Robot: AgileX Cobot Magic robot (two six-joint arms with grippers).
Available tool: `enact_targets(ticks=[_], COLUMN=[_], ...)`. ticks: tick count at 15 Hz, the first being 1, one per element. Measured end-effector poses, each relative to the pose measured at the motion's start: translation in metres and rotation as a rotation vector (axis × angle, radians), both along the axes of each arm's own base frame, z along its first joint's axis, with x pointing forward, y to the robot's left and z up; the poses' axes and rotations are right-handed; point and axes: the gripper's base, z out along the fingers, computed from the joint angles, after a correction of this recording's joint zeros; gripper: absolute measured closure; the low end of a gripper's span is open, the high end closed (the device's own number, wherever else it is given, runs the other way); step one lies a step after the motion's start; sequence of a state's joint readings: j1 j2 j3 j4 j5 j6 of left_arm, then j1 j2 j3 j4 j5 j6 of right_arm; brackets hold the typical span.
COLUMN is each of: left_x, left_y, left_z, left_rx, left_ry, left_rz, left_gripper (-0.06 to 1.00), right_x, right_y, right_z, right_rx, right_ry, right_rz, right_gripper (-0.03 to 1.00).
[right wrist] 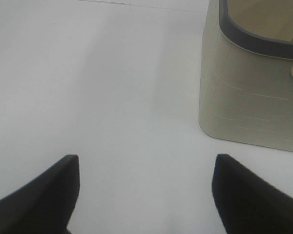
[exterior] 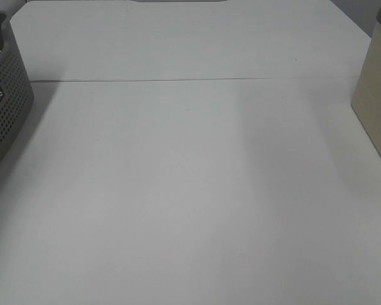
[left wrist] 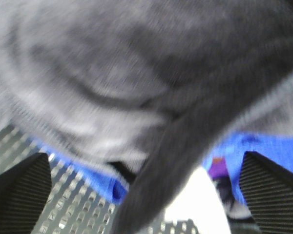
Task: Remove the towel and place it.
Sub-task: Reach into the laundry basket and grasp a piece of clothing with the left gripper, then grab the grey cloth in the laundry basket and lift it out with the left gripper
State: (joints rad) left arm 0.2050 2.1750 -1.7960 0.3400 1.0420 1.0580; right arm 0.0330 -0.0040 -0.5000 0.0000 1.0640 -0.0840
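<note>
While its fingers (left wrist: 19,195) stand spread, the left claw (left wrist: 144,161) has the towel (left wrist: 112,73) bunched just ahead.
A fold droops between them over a perforated basket (left wrist: 68,204); the right claw (right wrist: 146,158), also released, hangs beside a beige bin (right wrist: 244,97).

plush, seemingly fuzzy towel (left wrist: 112,73); matt table (exterior: 190,190) (smooth); perforated plastic basket (exterior: 3,108).

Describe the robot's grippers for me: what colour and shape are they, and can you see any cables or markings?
Left gripper: two black wedge-shaped fingers with fine ribbed faces. Right gripper: two dark, plain-looking fingers tapering to rounded tips. No cables or markings show in the wrist views, and the high camera shows neither arm.
</note>
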Motion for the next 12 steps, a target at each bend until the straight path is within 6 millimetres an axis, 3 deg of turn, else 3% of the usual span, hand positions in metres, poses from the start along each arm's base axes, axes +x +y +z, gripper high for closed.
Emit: enact_targets(ticks=[3,5,9,12], left_x=[0.002,0.002,0.001,-0.002], left_y=[-0.002,-0.003,-0.003,-0.003], left_z=[-0.012,-0.014,-0.007,0.001], left_rx=[-0.03,-0.045,-0.052,-0.055], left_ry=[0.025,0.03,0.04,0.084], left_rz=[-0.002,0.0,0.012,0.036], left_gripper=[-0.05,0.04,0.66,0.86], right_x=[0.0,0.0,0.0,0.0], right_y=[0.0,0.0,0.0,0.0], right_z=[0.0,0.0,0.0,0.0], right_rx=[0.0,0.0,0.0,0.0], right_ry=[0.0,0.0,0.0,0.0], right_rz=[0.0,0.0,0.0,0.0], right_gripper=[0.24,0.24,0.24,0.24])
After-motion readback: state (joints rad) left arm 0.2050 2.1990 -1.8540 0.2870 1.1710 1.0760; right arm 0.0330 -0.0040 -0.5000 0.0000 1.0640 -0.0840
